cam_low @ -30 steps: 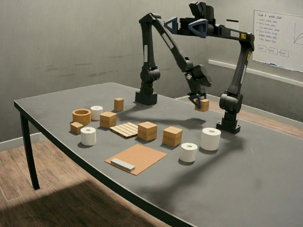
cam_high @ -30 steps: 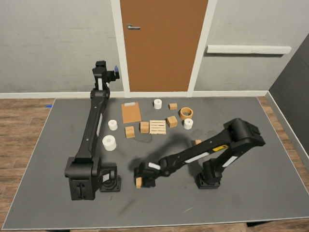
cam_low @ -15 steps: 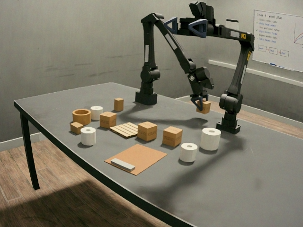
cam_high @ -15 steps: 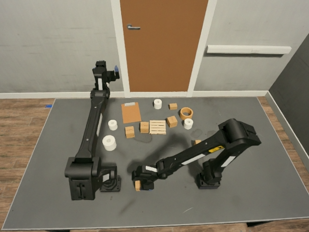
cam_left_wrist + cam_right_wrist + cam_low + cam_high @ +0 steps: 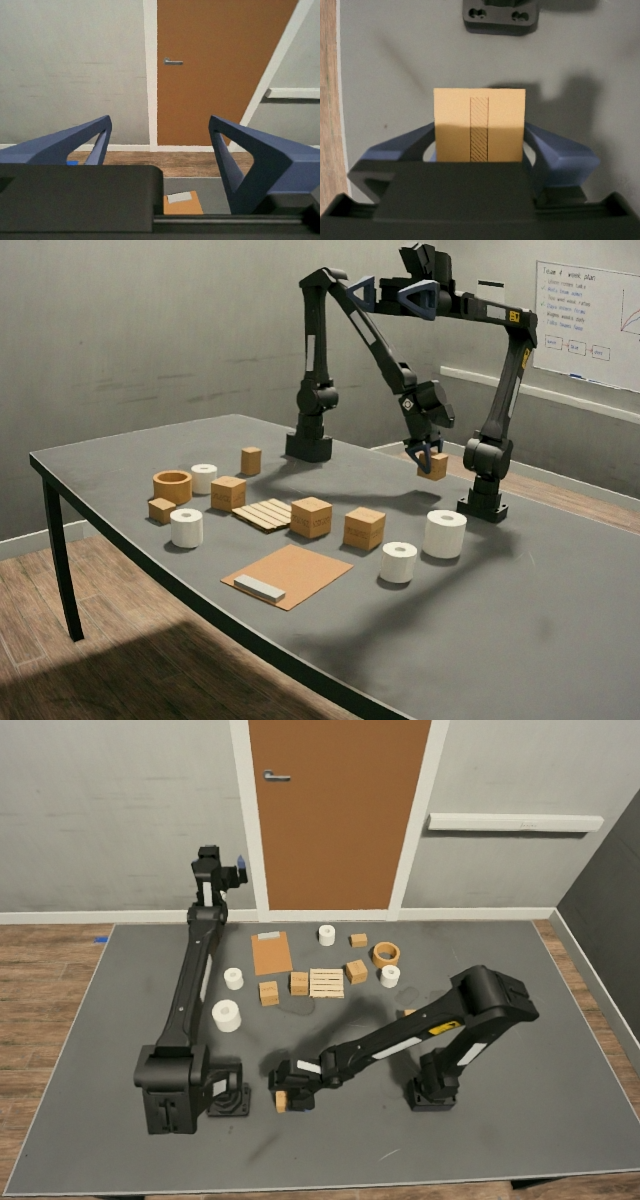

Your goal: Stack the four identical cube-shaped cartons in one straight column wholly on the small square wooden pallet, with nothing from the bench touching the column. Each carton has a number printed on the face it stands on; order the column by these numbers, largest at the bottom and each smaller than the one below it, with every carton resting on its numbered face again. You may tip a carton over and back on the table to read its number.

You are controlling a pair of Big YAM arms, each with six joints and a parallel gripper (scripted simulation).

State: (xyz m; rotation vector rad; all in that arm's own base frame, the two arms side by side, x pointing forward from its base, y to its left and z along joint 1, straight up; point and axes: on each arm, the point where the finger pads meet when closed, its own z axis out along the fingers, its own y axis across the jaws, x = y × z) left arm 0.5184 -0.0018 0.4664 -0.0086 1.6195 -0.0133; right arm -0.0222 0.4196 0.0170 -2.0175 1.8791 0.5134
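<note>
Left gripper [image 5: 241, 862] [image 5: 391, 296] [image 5: 160, 118]: open, raised at the top of the exterior frame.
Right gripper [image 5: 295, 1104] [image 5: 433, 459] [image 5: 480, 132]: I have it closed on 1 cube carton [image 5: 280, 1101] [image 5: 433, 466] [image 5: 455, 120], above the table [image 5: 336, 1148] [image 5: 491, 612] [image 5: 385, 70], lower centre of the top frame.
Other 3 cube cartons: 2 left of the pallet [image 5: 326, 972] [image 5: 263, 514] in the top frame, 1 right.
Clipboard [image 5: 271, 955] [image 5: 289, 575] [image 5: 183, 206]: lower centre of the exterior frame.
Printed numbers: I can't see them.

The held carton's underside [image 5: 432, 477] is hidden from view.
</note>
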